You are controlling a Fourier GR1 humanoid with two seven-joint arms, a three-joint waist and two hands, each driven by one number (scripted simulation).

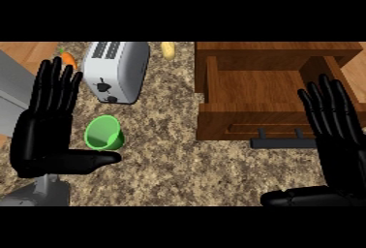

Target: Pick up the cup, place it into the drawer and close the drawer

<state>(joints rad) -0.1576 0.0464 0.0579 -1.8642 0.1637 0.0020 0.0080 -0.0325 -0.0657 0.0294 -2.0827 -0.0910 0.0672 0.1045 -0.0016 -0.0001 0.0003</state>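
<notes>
left robot hand (44,127) open | green cup (104,132) beside thumb | no writing legible

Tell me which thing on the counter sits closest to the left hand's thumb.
The green cup. It stands just above the left hand's thumb tip, while the toaster, carrot and banana lie farther back.

The left hand (44,127) shows at the view's left side, palm facing inward, its fingers (55,80) straight and pointing up, the thumb (84,160) stretched out sideways to the right. A short part of its grey forearm (44,193) enters from the lower edge. The right hand (342,145) stands at the view's right side, fingers straight and slightly spread, thumb (300,197) lying level toward the left.
</notes>
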